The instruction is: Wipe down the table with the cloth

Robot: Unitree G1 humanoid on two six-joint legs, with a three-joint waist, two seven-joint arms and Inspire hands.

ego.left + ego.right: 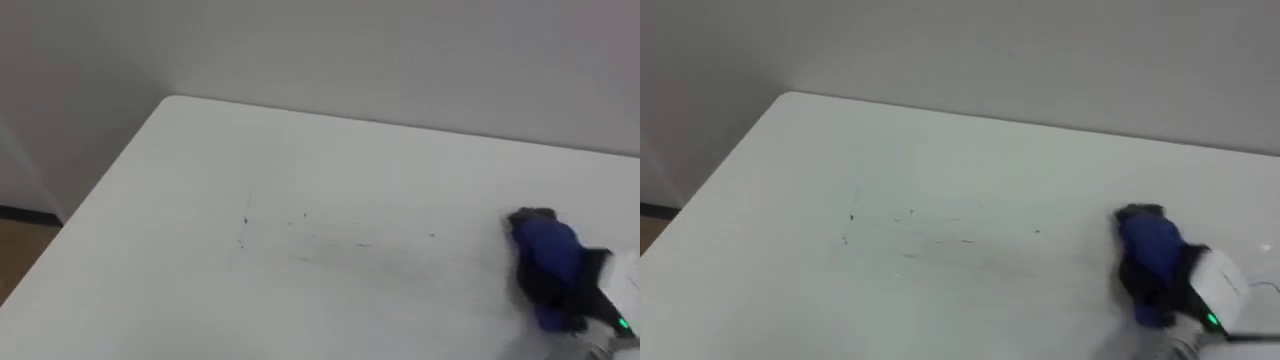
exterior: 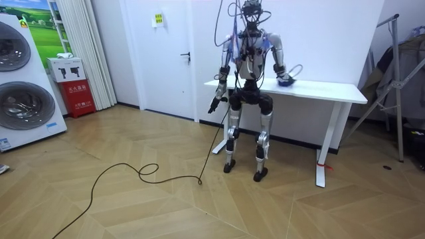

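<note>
Blue crumpled cloth (image 1: 545, 245) in right hand (image 1: 572, 292) rests on smooth white table (image 1: 200, 200).

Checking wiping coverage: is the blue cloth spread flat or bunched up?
Bunched up: the blue cloth forms a rumpled lump on the white table, held by the right robot hand.

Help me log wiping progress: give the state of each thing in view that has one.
Table: faint dark marks at its middle, not wiped off.
Blue cloth: bunched, on the tabletop, to the right of the marks.
Right robot hand: curled round the cloth.
Left robot hand: hanging at the robot's side, off the table.
Door: closed.
</note>
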